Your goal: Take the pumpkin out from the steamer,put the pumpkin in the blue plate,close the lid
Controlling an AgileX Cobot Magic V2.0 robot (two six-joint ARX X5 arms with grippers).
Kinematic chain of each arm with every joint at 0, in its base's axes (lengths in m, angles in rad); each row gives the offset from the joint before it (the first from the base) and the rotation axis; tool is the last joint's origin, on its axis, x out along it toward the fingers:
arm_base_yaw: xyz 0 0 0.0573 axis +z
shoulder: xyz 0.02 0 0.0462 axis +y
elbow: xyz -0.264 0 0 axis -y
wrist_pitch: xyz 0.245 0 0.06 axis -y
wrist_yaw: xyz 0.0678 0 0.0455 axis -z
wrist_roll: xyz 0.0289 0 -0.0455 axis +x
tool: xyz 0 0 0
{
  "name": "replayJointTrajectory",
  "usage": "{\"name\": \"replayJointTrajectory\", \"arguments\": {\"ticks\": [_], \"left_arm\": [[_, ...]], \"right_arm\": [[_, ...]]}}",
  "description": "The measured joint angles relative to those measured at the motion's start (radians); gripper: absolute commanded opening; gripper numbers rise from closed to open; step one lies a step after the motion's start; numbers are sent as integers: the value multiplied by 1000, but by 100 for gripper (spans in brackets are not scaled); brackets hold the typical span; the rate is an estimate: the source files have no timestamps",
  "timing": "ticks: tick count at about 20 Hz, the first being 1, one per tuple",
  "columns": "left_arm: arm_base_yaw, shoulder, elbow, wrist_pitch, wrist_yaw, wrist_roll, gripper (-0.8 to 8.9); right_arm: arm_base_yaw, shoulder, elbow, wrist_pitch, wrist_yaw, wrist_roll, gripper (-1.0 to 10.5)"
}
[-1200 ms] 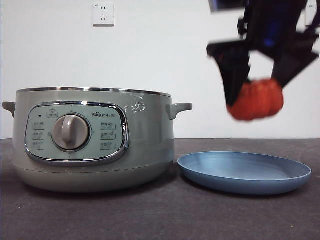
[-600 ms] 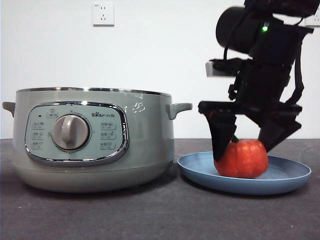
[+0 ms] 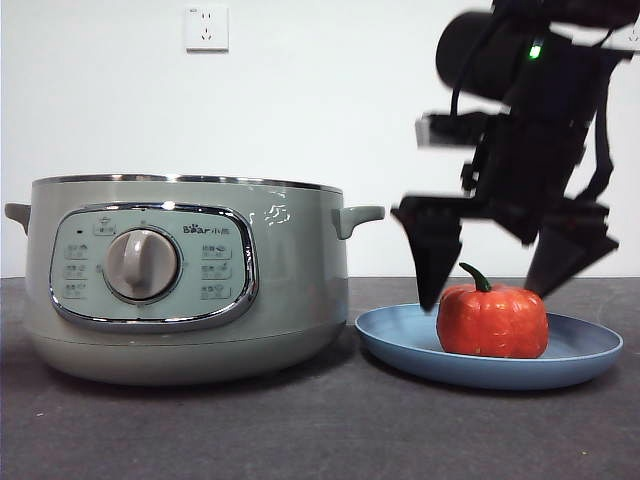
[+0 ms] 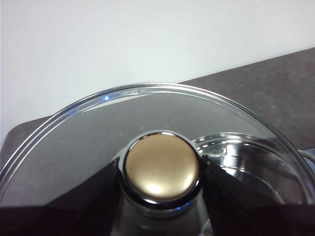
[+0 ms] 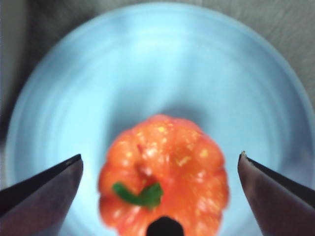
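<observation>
The steamer (image 3: pixel 185 278) sits lidless at the left of the table, with the blue plate (image 3: pixel 489 346) just beside it on the right, and the pumpkin (image 3: pixel 492 320) rests upright in the plate, stem up. The right gripper (image 3: pixel 505 262) hovers directly above the pumpkin with its jaws spread wide on either side, touching nothing. The left gripper (image 4: pixel 160 206) is clamped around the knob of the lid (image 4: pixel 147 123), held away from the pot.
</observation>
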Motion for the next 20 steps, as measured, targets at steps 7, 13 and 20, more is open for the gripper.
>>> {"name": "replayJointTrajectory", "arguments": {"ticks": [7, 13, 20], "left_arm": [[0, 171, 0, 24, 133, -18, -9], [-6, 414, 0, 172, 259, -22, -9], [-51, 628, 0, 233, 262, -25, -9]], "right_arm": [[1, -330, -1, 0, 0, 4, 536], [1, -557, -1, -1, 4, 4, 535], [1, -660, -1, -56, 87, 3, 535]]}}
